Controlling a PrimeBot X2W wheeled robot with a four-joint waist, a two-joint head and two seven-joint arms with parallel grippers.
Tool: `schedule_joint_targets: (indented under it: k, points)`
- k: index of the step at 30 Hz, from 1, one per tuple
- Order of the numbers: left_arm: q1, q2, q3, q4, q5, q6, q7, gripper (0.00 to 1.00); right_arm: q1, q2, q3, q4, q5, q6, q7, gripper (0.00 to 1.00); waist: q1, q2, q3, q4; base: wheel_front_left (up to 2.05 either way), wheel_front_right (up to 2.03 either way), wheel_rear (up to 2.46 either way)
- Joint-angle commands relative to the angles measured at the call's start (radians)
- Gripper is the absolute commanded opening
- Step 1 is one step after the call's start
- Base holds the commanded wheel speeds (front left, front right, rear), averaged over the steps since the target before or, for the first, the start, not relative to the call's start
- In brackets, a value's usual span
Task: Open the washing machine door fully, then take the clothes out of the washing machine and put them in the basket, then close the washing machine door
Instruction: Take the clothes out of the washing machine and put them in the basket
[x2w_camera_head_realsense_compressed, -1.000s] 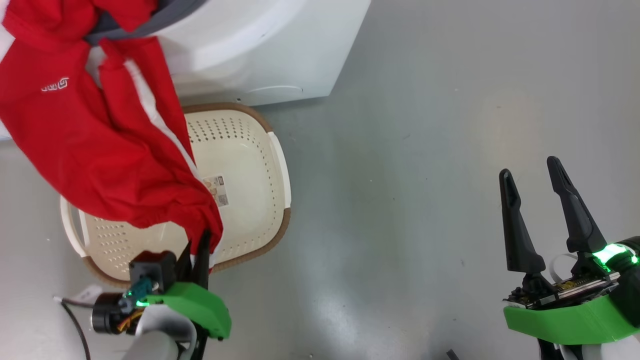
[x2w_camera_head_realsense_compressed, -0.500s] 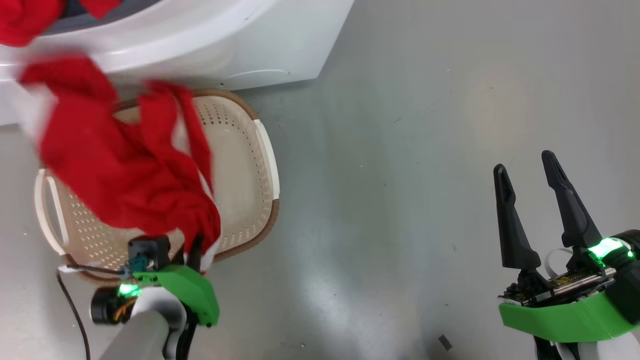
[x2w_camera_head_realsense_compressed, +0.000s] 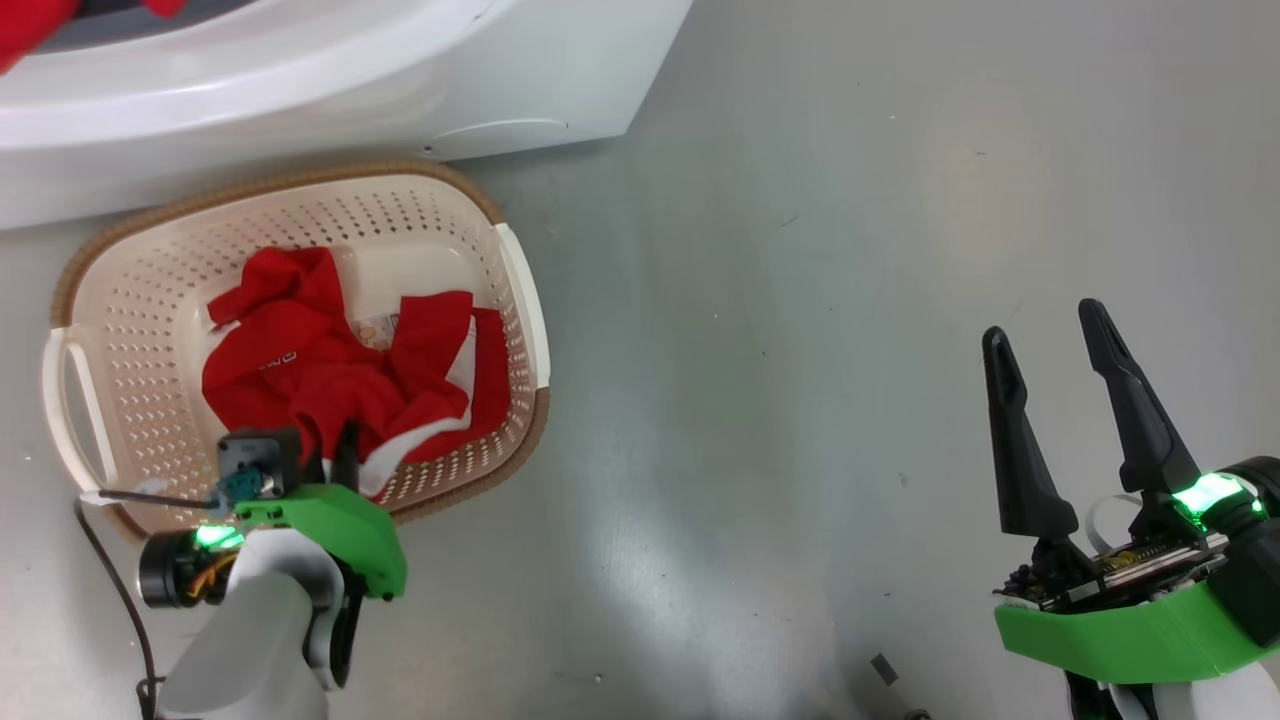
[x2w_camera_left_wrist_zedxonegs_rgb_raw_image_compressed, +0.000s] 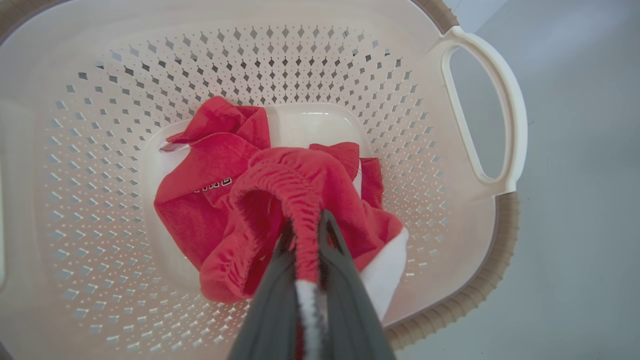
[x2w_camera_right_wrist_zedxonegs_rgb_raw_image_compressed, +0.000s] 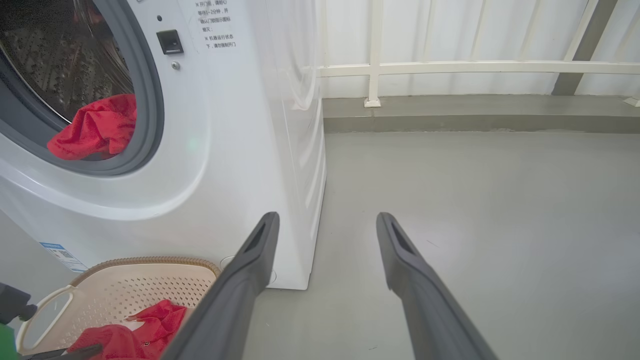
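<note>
Clothes (x2w_camera_left_wrist_zedxonegs_rgb_raw_image_compressed: 210, 200) in basket (x2w_camera_left_wrist_zedxonegs_rgb_raw_image_compressed: 100, 75), left pincer (x2w_camera_left_wrist_zedxonegs_rgb_raw_image_compressed: 306, 225) clamped on them, right pincer (x2w_camera_right_wrist_zedxonegs_rgb_raw_image_compressed: 327, 220) apart, washing machine (x2w_camera_right_wrist_zedxonegs_rgb_raw_image_compressed: 225, 125) just beside

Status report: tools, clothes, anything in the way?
Left tool shut on red garment in basket. Right tool open, empty. More clothes in washing machine. Nothing blocking.

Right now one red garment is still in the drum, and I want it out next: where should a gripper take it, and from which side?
Probably the bunched fold of the garment nearest the opening, where it rests by the gasket. Come straight in from the front: that fold bulges outward, so fingers can close across it. The right gripper is open and free.
</note>
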Motion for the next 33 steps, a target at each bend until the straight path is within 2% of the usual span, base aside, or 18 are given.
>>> schedule_joint_targets:
  k: [1, 6, 7, 9, 10, 20, 33]
  points:
    - [0.006, 0.033, 0.037, -0.026, 0.016, 0.022, -0.013, 0.00, -0.006, -0.013, 0.026, -0.023, 0.007, 0.004, -0.006, 1.00, 0.0000, 0.0000, 0.004, 0.000, 0.00, 0.00, 0.00]
    - [0.010, 0.041, 0.071, -0.073, 0.048, 0.041, -0.013, 0.00, -0.012, -0.013, 0.027, -0.022, 0.006, 0.004, -0.006, 1.00, 0.0000, 0.0000, 0.015, -0.001, 0.00, 0.00, 0.00]
    - [0.010, 0.041, 0.079, -0.086, 0.056, 0.047, -0.013, 0.10, -0.013, -0.013, 0.027, -0.021, 0.006, 0.004, -0.006, 1.00, 0.0000, 0.0000, 0.016, -0.001, 0.00, 0.00, 0.00]
    - [0.012, 0.040, 0.092, -0.101, 0.069, 0.051, -0.013, 0.76, -0.016, -0.013, 0.029, -0.019, 0.006, 0.004, -0.006, 1.00, 0.0000, 0.0000, 0.017, -0.001, 0.00, 0.00, 0.00]
    - [0.012, 0.041, 0.098, -0.111, 0.078, 0.053, -0.013, 1.00, -0.017, -0.013, 0.030, -0.017, 0.006, 0.004, -0.006, 1.00, 0.0000, 0.0000, 0.016, -0.001, 0.00, 0.00, 0.00]
    - [0.025, 0.036, 0.145, -0.164, 0.121, 0.050, -0.013, 1.00, -0.021, -0.013, 0.025, -0.002, 0.011, 0.004, -0.006, 1.00, 0.0000, 0.0000, -0.018, 0.012, 0.00, 0.00, 0.00]
    - [0.156, 0.020, 0.218, -0.389, 0.128, 0.044, -0.013, 1.00, 0.003, -0.013, 0.008, 0.025, 0.017, 0.004, -0.006, 1.00, 0.0000, 0.0000, -0.130, 0.039, 0.00, 0.00, 0.00]
